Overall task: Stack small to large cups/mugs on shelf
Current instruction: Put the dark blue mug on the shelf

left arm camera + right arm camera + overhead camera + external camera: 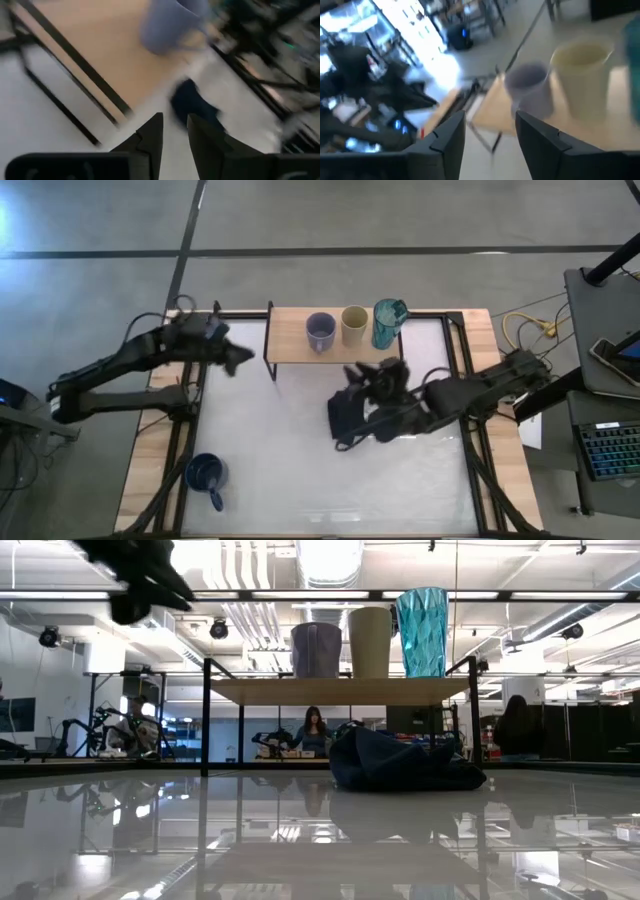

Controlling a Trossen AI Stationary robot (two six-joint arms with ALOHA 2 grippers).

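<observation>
The light-wood shelf [290, 330] stands at the table's far middle. On it stand a grey-lavender mug [320, 332], a beige cup [354, 325] and a taller teal mug [388, 323], in a row from left to right; they also show in the low view [317, 648]. A dark blue mug [207, 474] stands on the table near the front left. My left gripper [243, 360] hangs raised by the shelf's left end, slightly open and empty. My right gripper [358, 372] is open and empty in front of the shelf, facing the lavender mug [530, 92] and the beige cup [580, 80].
A dark navy cloth [345, 420] lies bunched on the table in front of the shelf, below my right arm; it shows in the low view [400, 762]. White tabletop [290, 460] lies between the cloth and the blue mug. People sit in the room behind.
</observation>
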